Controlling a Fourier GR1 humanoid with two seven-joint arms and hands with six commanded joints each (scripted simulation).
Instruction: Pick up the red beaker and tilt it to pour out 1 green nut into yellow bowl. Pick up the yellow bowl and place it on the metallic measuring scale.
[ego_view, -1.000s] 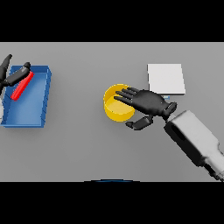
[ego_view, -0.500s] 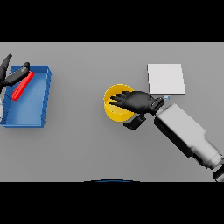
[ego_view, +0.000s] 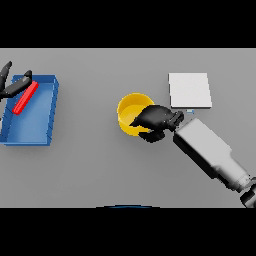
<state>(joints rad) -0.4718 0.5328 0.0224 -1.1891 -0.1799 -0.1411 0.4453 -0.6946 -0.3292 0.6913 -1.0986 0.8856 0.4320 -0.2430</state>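
You have the grey worktop (ego_view: 100, 175), then the blue tray (ego_view: 30, 127) far left of the yellow bowl (ego_view: 131, 107). The metallic scale (ego_view: 189, 90) lies just right of the bowl. Your right robot hand (ego_view: 155, 120) curls over the bowl's right rim, gripping it. Your left robot hand (ego_view: 12, 85), over the tray, clasps the red beaker (ego_view: 26, 97).

Right hand (ego_view: 155, 120) covers yellow bowl (ego_view: 129, 110) right rim and part of its inside; any nut inside can't be made out. Left hand (ego_view: 11, 85) cut off at left edge.
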